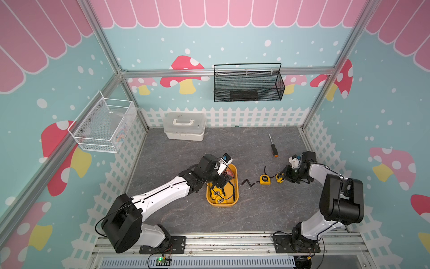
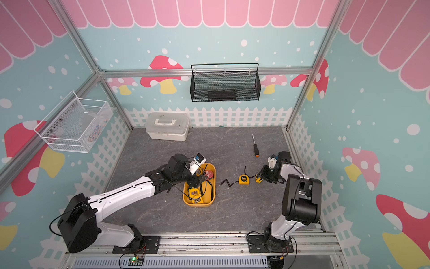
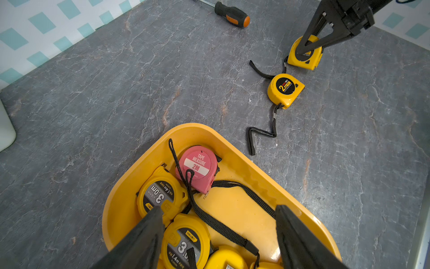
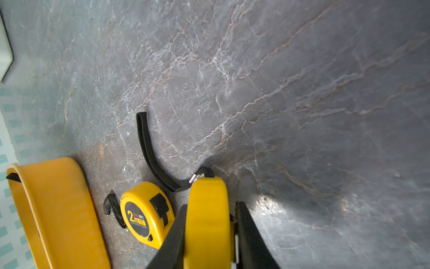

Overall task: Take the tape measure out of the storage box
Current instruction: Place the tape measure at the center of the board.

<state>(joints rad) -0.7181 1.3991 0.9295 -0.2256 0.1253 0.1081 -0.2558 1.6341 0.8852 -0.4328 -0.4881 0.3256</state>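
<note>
The storage box (image 1: 237,186) (image 2: 197,205) is a shallow yellow tray at the table's middle. Inside lie a pink tape measure (image 3: 197,167) and several yellow ones (image 3: 160,198) with black straps. My left gripper (image 3: 218,208) (image 1: 220,184) hangs open over the yellow ones, holding nothing. Right of the tray, on the table, lies a yellow 2 m tape measure (image 1: 265,179) (image 4: 144,219). Beside it my right gripper (image 4: 209,209) (image 1: 282,178) is shut on another yellow tape measure (image 4: 207,198) (image 3: 304,58), which stands on edge on the table.
A black-and-orange screwdriver (image 1: 272,146) lies behind the right gripper. A white lidded case (image 1: 185,125) stands at the back left. A black mesh basket (image 1: 247,86) hangs on the back wall and a white wire basket (image 1: 102,125) on the left wall.
</note>
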